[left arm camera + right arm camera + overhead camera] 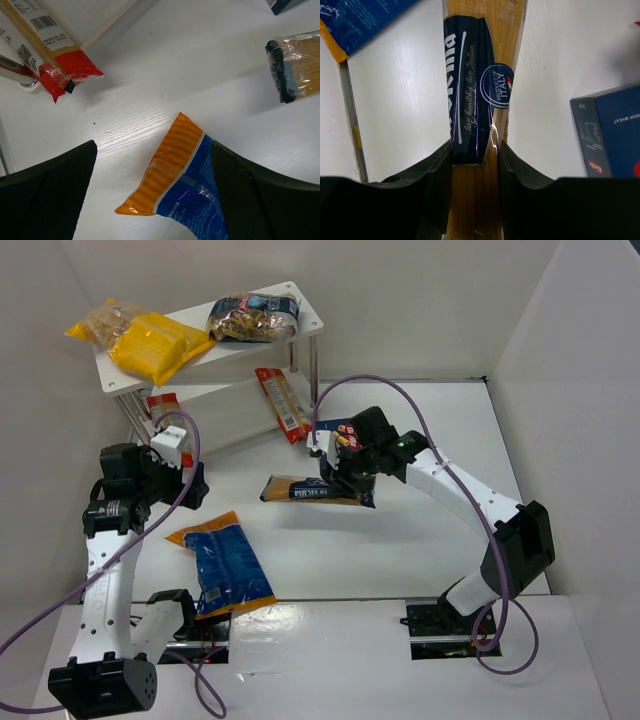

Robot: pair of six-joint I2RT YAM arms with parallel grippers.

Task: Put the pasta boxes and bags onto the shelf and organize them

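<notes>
My right gripper (pixel 345 483) is shut on the long golden spaghetti pack (pixel 308 490) with a dark-blue label (pixel 472 80), held low over the table's middle. The fingers (pixel 437 175) press both of its sides. A dark-blue pasta box (pixel 338 432) lies just behind it and also shows in the right wrist view (pixel 612 132). My left gripper (pixel 190 485) is open and empty above the orange end (pixel 172 160) of the wide blue bag (pixel 222 562). The white shelf (pixel 308 318) stands at the back left.
Yellow bags (pixel 155 343) and a dark pasta bag (pixel 252 317) lie on the top board. A red-and-white pack (pixel 282 403) leans off the lower board. Another (pixel 55 55) pokes out beside a silver post (pixel 20 75). White walls enclose the table.
</notes>
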